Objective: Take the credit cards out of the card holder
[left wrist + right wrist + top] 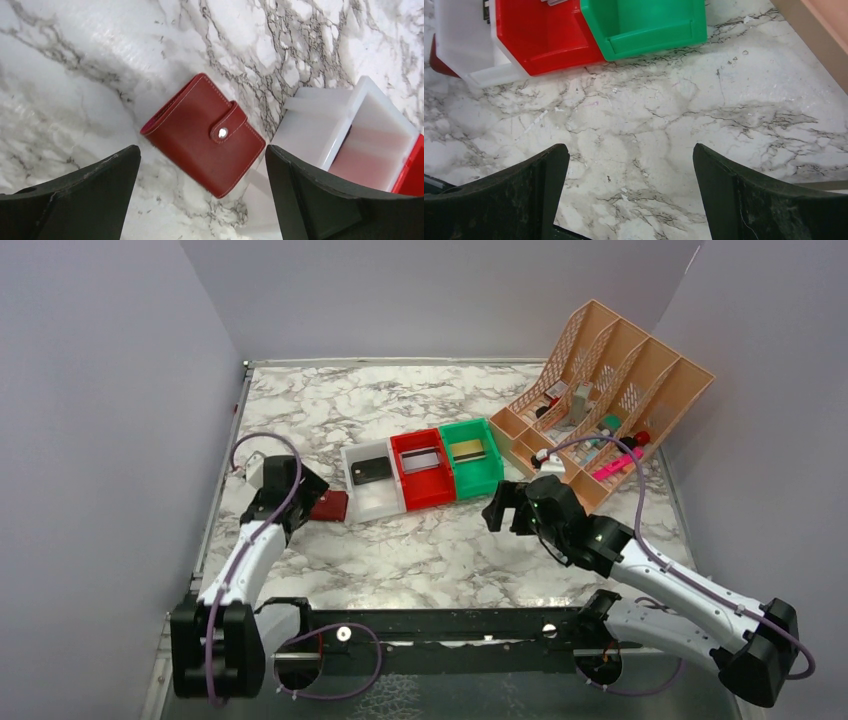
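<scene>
Black fingers of the left gripper (201, 150) are spread wide, nothing held, hanging right over the card holder (202, 135). The right gripper (630, 150) is just as wide and empty, above bare marble table (649, 115) in front of the green bin (649, 37).

The card holder lies flat and folded shut, snap strap done up, just beside the white bin (320, 120). It looks like red leather: light, a bit giving, stitched edges that should grip well. Best hold is probably across its two long edges; the strap tab is small and floppy.

Further back are the credit cards: black one (371, 471) in the white bin, grey one (421, 459) in the red bin (430, 495), gold one (467, 450) in the green bin. They are thin, stiff and probably slick, and lying flat they would be hard to pinch. Can't tell if more are inside.
</scene>
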`<state>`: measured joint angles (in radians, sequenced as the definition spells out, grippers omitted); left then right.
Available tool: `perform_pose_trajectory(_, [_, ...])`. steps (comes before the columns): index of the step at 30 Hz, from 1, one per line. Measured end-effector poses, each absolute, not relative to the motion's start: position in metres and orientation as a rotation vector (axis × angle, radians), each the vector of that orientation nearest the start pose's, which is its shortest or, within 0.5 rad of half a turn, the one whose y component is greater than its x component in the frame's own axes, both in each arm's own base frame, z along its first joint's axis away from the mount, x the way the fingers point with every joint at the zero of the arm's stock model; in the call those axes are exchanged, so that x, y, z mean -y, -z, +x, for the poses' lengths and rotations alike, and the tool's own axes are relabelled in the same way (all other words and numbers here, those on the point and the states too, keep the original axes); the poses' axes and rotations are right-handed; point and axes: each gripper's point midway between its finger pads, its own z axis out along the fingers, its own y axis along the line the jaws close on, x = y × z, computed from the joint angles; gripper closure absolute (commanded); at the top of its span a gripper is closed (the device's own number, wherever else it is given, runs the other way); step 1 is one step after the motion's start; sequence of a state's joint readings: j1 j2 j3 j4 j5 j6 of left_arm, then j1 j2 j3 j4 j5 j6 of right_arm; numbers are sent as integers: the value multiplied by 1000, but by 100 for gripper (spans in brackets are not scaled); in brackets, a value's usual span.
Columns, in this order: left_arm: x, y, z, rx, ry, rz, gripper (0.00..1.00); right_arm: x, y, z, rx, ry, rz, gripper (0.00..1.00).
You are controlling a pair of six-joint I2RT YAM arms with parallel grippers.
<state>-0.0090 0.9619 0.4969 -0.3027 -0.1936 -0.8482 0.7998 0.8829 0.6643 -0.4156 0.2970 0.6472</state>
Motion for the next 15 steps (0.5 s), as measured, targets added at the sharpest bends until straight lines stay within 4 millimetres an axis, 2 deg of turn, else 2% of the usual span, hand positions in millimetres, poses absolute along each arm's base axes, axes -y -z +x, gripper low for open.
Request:
perform_pose_trajectory(3, [-2, -74, 299, -2160, 153, -1021, 1, -182, -143, 219, -2231, -455, -4, 1])
perform_pose_trajectory(7, [-3, -56, 315, -2265, 89, -1003, 1, -178, -140, 220, -2236, -421, -13, 1])
perform_pose_trajectory(12, [-3, -34, 315, -2373, 28, -998, 1, -175, -139, 222, -2229, -395, -16, 1])
perform_pose_trajectory(15, [-4, -29, 315, -2407, 9, -992, 1, -172, -135, 222, -2232, -375, -22, 1])
